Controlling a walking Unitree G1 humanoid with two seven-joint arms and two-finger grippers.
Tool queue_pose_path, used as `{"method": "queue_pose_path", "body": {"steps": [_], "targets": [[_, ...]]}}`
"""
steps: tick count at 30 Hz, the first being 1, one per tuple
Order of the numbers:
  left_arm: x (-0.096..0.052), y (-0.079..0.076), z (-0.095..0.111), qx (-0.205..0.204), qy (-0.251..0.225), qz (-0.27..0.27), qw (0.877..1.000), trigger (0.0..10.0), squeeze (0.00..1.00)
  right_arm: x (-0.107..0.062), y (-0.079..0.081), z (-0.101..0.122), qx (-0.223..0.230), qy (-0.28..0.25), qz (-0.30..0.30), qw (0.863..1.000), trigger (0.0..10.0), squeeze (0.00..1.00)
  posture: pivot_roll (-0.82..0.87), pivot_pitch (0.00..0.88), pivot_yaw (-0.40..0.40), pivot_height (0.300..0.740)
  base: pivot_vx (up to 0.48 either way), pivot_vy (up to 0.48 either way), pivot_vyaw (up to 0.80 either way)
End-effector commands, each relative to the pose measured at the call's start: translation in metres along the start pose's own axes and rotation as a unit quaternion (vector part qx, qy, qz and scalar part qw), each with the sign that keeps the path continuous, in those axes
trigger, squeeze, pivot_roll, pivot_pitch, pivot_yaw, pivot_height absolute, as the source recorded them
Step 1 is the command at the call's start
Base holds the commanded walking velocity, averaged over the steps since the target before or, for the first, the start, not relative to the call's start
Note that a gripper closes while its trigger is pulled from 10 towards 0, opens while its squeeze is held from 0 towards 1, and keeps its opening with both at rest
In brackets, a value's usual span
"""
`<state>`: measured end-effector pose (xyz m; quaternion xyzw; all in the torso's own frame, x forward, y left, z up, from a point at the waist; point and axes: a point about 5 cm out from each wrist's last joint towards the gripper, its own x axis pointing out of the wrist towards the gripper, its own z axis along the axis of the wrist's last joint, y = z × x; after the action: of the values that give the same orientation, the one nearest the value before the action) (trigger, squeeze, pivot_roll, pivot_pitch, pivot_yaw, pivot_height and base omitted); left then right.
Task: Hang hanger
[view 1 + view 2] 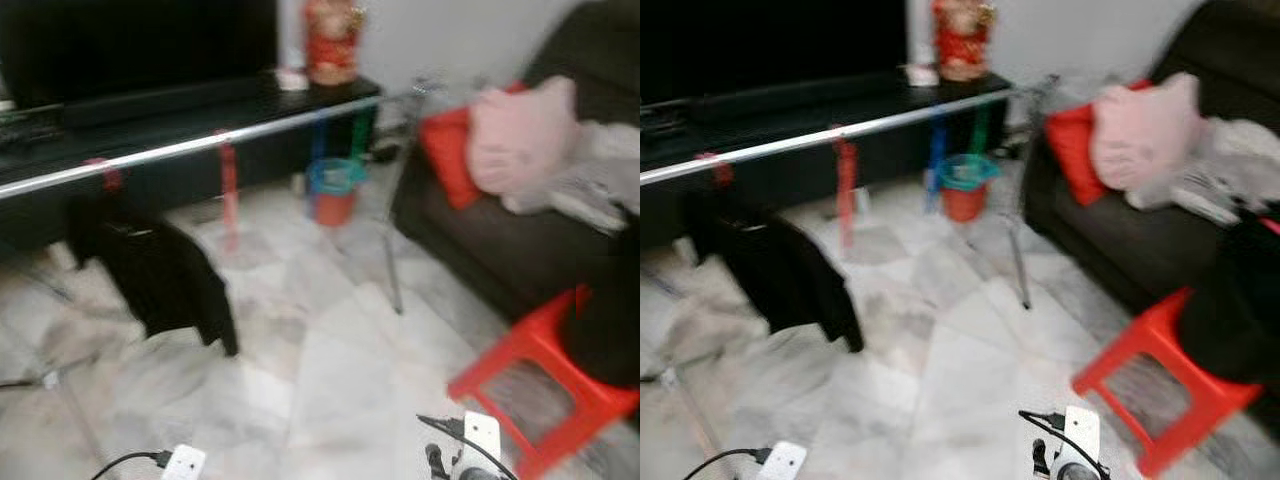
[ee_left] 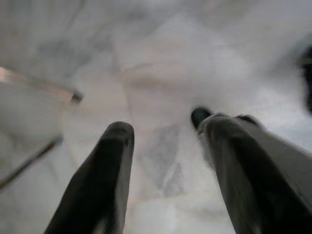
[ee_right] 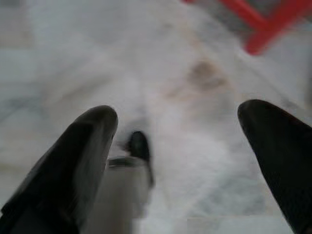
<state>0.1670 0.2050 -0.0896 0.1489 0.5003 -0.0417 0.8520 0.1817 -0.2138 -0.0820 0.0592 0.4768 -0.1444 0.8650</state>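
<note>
rail: a shiny metal clothes rail (image 1: 200, 143) is running across the room in front of a dark tv surface (image 1: 180, 105), standing on thin metal legs.
hanger: red hangers (image 1: 229, 185) are already hanging on the rail, one carrying a limp black garment (image 1: 160, 265); which hanger is still waiting to be hung, i cannot tell, as the head views are blurring.
left pincer: the left pincer (image 2: 163, 165) is pointing down at the marble floor (image 1: 330, 370), its two black fingers spread apart and holding nothing.
right pincer: the right pincer (image 3: 178, 146) is likewise hanging over the floor, fingers wide apart and empty, with a corner of the red stool (image 3: 253, 19) beyond it.
step in hand: the robot is probably walking to fetch a hanger; it is worth settling the body first, then gripping the hanger by its neck so the hook is facing the rail.
materials: the floor is glossy pale veined marble; the stool (image 1: 545, 390) is hard red plastic; the sofa (image 1: 480, 240) is dark, with soft red and pink cushions (image 1: 520, 135); a teal and orange bucket (image 1: 333, 190) is standing beneath the rail.
</note>
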Motion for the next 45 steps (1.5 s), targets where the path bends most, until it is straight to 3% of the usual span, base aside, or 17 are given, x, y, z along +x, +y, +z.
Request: {"method": "queue_pose_path", "body": {"steps": [1, 30, 45], "targets": [[-0.0006, -0.0001, -0.0052, 0.003, 0.009, -0.002, 1.0, 10.0, 0.0, 0.0002, 0.0047, 0.0021, 0.004, -0.002, 0.004, 1.0, 10.0, 0.0, -0.12, 0.0, -0.018, 0.74, 0.0, 0.0, -0.76], [-0.0007, -0.0001, -0.0055, -0.008, 0.009, -0.002, 1.0, 10.0, 0.0, 0.0002, 0.0051, 0.0026, 0.008, -0.005, 0.003, 1.0, 10.0, 0.0, -0.11, 0.0, -0.017, 0.74, 0.0, 0.0, -0.76], [-0.0009, -0.0003, -0.007, -0.024, 0.01, -0.003, 1.0, 10.0, 0.0, -0.0002, 0.0055, 0.0037, 0.018, -0.021, 0.002, 1.0, 10.0, 0.0, -0.11, 0.0, -0.017, 0.74, 0.172, 0.0, 0.0]]}}
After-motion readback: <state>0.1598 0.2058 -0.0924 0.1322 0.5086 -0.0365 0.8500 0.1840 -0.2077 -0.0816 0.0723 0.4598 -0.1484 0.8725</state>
